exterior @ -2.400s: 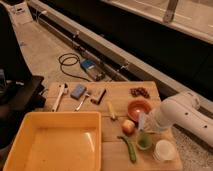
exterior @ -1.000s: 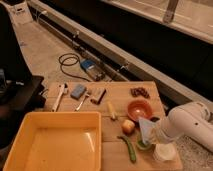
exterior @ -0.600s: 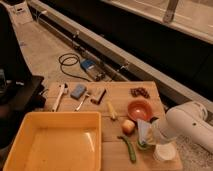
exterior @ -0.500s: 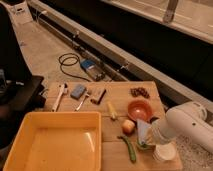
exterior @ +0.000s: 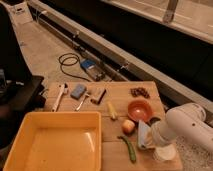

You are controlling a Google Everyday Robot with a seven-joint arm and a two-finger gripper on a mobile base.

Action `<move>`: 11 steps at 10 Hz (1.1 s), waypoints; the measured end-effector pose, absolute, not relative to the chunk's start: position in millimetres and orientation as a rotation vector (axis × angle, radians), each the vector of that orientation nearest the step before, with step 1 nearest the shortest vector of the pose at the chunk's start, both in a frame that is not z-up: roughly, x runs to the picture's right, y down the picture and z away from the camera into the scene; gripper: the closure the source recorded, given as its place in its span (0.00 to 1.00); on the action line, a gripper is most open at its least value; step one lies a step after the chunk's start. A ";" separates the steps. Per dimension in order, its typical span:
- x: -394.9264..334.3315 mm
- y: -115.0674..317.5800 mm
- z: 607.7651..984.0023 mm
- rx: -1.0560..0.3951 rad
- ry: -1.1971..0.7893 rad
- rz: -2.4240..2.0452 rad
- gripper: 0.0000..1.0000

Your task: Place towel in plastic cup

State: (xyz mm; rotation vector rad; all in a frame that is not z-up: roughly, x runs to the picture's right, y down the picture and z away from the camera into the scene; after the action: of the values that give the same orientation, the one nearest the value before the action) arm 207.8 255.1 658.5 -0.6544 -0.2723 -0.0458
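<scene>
Nearest, the big yellow plastic bin (exterior: 55, 145) sat at the desk's (exterior: 117, 95) front left. Right of it the gripper (exterior: 149, 137) hung at the front right corner, the pale thin towel (exterior: 143, 135) draped at its tip, apparently for lowering into the cup. Couldn't tell how far the fingers were parted or whether they pinched the cloth. The plastic cup (exterior: 164, 153) sat just below the arm, partly hidden. A green bean pod (exterior: 129, 149) lay alongside, a round apple (exterior: 129, 126) and orange bowl (exterior: 139, 109) just behind. Further back: blue sponge block (exterior: 78, 91), white brush (exterior: 59, 95).
</scene>
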 end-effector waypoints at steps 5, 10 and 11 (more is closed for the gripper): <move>208.4 258.4 660.5 -0.676 -0.268 -0.045 0.75; 208.7 258.4 660.8 -0.675 -0.268 -0.044 0.26; 208.5 258.4 660.8 -0.675 -0.268 -0.044 0.21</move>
State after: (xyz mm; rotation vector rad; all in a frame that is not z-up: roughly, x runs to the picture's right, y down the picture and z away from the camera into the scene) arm 208.5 258.4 660.8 -0.6752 -0.2682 -0.0443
